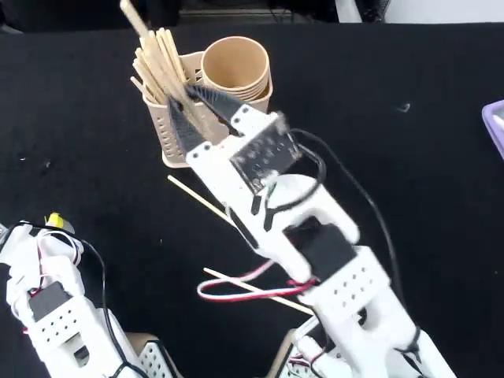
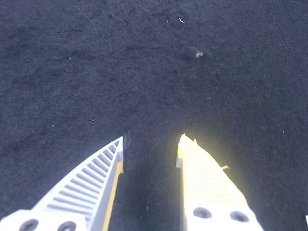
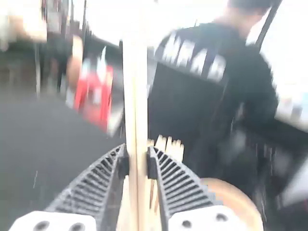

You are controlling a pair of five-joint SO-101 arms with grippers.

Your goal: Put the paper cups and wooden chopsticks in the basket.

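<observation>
A beige slotted basket (image 1: 169, 147) stands at the back of the black table, with stacked paper cups (image 1: 236, 67) and a bunch of wooden chopsticks (image 1: 157, 63) in it. My right gripper (image 1: 179, 96) is over the basket's rim, shut on two chopsticks (image 3: 135, 96) that stand upright between its fingers above the bunch (image 3: 166, 143) and beside the cup (image 3: 231, 197). Two loose chopsticks lie on the table, one (image 1: 197, 197) near the basket and one (image 1: 252, 287) under the right arm. My left gripper (image 2: 151, 139) hangs open over bare table at the front left (image 1: 43, 228).
A purple object (image 1: 494, 122) sits at the table's right edge. A red and white cable (image 1: 236, 285) loops off the right arm over the nearer loose chopstick. The black cloth stretches bare to the left and right of the basket.
</observation>
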